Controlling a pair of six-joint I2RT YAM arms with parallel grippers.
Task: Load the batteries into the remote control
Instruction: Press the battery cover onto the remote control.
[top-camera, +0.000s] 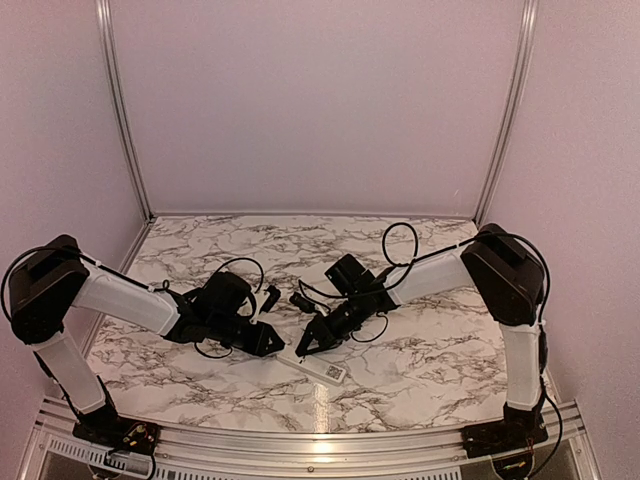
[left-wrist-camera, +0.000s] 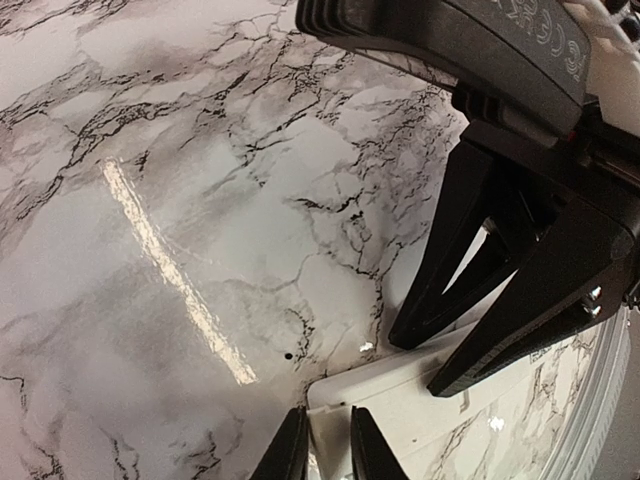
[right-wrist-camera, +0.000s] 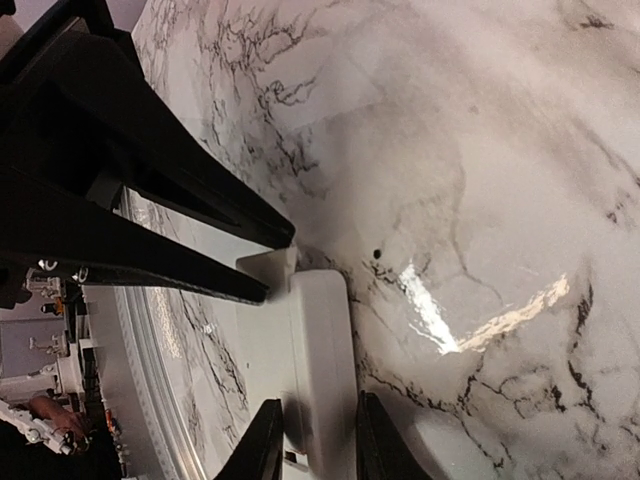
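On the marble table (top-camera: 430, 345), my left gripper (left-wrist-camera: 328, 428) and right gripper (right-wrist-camera: 318, 418) each pinch the remote control (right-wrist-camera: 320, 320); I'd want both grips square and level.

Lighting is bright and even. Glare streaks the marble table (left-wrist-camera: 300, 180) at eight o'clock (left wrist view). Both wrist views' edges bend and blur.

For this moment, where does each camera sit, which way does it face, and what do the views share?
Top external: above and behind the bases, looking down on the marble table; both arms meet at the remote control.
Left wrist: low, looking along the left end effector astride the remote control; right end effector opposite.
Right wrist: mirrored view, own fingers astride it, left's beyond.
Wrist views share the remote control.
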